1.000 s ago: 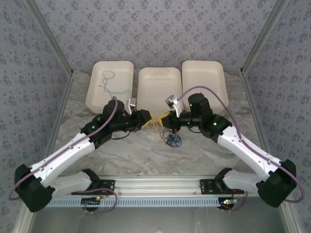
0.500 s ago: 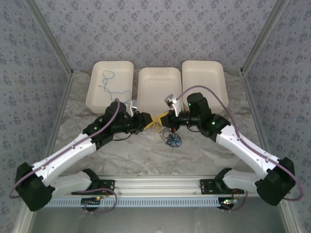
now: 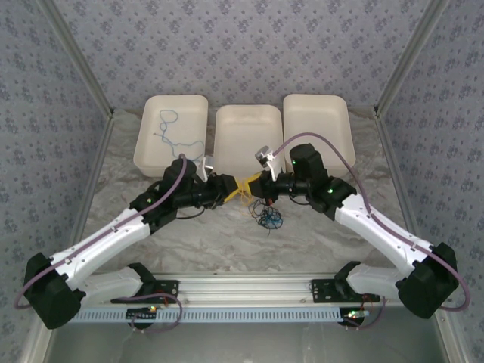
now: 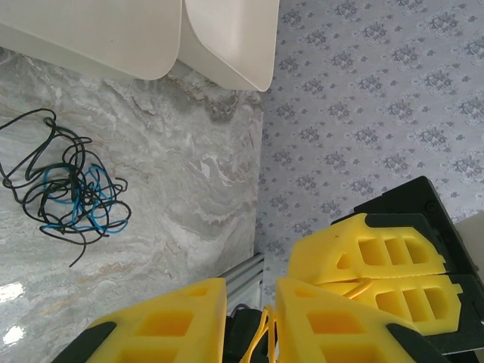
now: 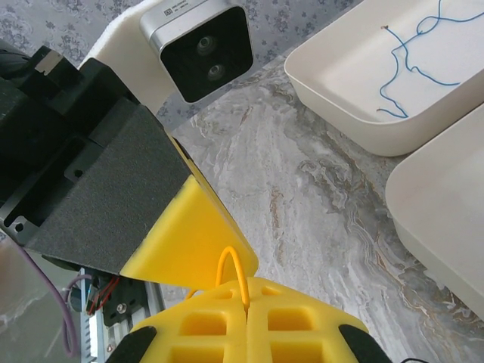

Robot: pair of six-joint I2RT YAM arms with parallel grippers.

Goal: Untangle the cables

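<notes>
From above I see the right gripper (image 3: 255, 186) and left gripper (image 3: 228, 189) nose to nose, a yellow cable (image 3: 243, 188) strung between them. The black-and-blue tangle (image 3: 267, 218) sits on the table (image 3: 197, 234) just beside them, on the side nearer the bases. My right wrist camera settles the grip — its fingers (image 5: 204, 329) are clamped flat on the yellow strand, a loop standing out of the seam. The left wrist camera shows the left fingers (image 4: 166, 329) slightly apart, with the strand running through the gap. A loose blue cable (image 3: 166, 128) lies in the left tray (image 3: 189, 106).

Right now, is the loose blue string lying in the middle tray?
No, the blue cable lies in the left tray, beside the middle tray.
</notes>
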